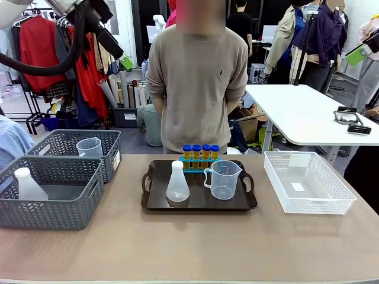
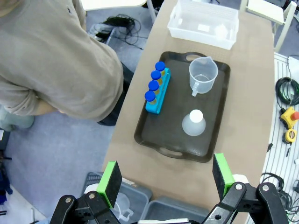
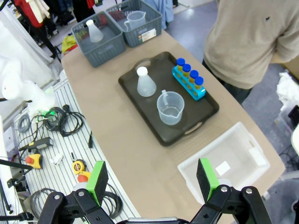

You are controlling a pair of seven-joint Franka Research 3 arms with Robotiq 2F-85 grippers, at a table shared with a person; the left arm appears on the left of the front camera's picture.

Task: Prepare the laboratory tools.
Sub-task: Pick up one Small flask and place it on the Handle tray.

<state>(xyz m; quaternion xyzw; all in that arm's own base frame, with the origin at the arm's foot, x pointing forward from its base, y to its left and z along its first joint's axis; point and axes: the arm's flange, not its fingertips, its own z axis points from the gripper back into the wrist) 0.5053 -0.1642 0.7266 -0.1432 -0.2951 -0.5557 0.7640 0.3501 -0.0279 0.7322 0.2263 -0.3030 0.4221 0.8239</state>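
A dark tray [image 1: 155,204] lies mid-table. On it stand a whitish conical flask [image 1: 177,184], a clear measuring jug [image 1: 224,180] and a blue rack of orange-yellow tubes with blue caps [image 1: 200,155]. The left wrist view looks down on the flask [image 2: 194,123], jug [image 2: 202,74] and tubes [image 2: 155,87]. The right wrist view has the flask [image 3: 145,82], jug [image 3: 170,108] and tubes [image 3: 189,78] too. My left gripper [image 2: 166,176] hangs open high above the table's left end, with nothing held. My right gripper [image 3: 152,179] is open and empty, high over the right end.
Two grey woven baskets [image 1: 44,213] at the left hold a second flask [image 1: 27,184] and a second jug [image 1: 89,147]. A white mesh basket [image 1: 308,204] stands at the right. A person [image 1: 196,77] stands at the far edge behind the tray.
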